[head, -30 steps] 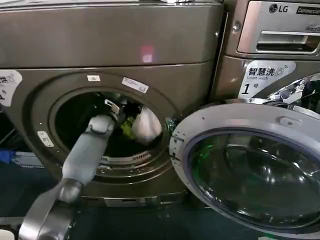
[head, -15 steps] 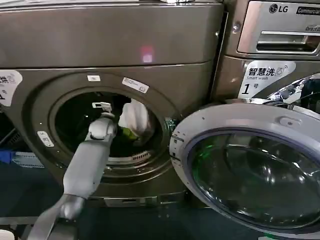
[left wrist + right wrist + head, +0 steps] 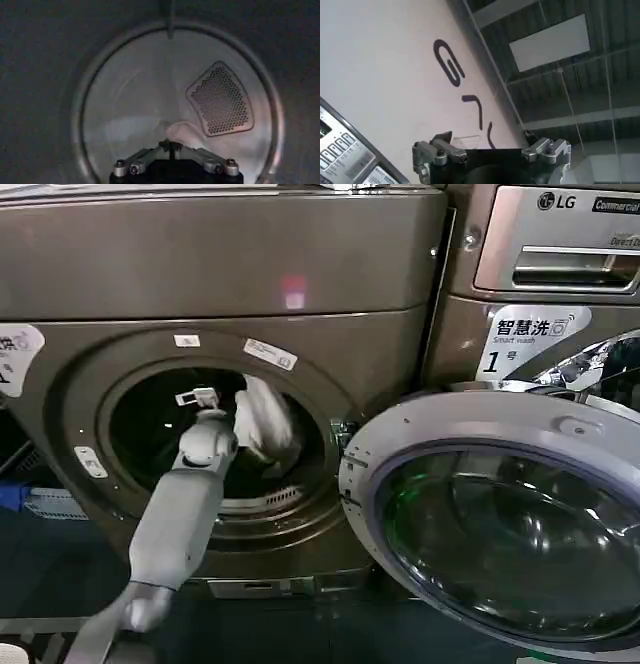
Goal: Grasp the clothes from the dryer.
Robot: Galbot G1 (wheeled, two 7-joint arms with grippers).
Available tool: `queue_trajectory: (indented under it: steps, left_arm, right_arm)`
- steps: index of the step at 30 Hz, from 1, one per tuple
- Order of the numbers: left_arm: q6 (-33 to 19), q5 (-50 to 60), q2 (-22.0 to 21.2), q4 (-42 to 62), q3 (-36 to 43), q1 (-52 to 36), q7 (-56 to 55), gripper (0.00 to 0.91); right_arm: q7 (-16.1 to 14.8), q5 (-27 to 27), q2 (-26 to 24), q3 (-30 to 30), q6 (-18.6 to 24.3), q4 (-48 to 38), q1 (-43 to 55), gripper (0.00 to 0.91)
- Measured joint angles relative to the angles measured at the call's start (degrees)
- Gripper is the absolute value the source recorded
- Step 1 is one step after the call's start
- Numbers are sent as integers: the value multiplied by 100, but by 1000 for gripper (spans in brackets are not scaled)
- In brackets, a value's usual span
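From the head, the left arm slants up into the dryer (image 3: 300,274) porthole, its left gripper (image 3: 232,412) clamped on the clothes (image 3: 265,424) at the opening, while the wrist views show the drum's back wall and the right gripper (image 3: 490,150) spread wide, aimed ceilingward.

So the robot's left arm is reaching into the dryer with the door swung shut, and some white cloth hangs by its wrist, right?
Not quite: the door is swung open, off to the right of the porthole, as the head view shows. The rest holds. The left arm reaches into the dryer, with the left gripper inside the drum and the white cloth hanging beside its wrist.
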Motion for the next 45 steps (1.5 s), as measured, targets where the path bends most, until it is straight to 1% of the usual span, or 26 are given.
queue_trajectory:
  steps: [18, 25, 45]
  left_arm:
    - [146, -29, -4, -150, -31, 99, -366, 0]
    - [147, -1, -33, -140, -27, 130, -382, 0]
    - [95, 84, -52, -81, 14, 131, -375, 0]
  right_arm:
    - [30, -10, 13, 0, 2, 0, 18, 907]
    - [83, -34, 13, 20, -51, 2, 11, 907]
    - [57, -56, 15, 8, -40, -63, 36, 907]
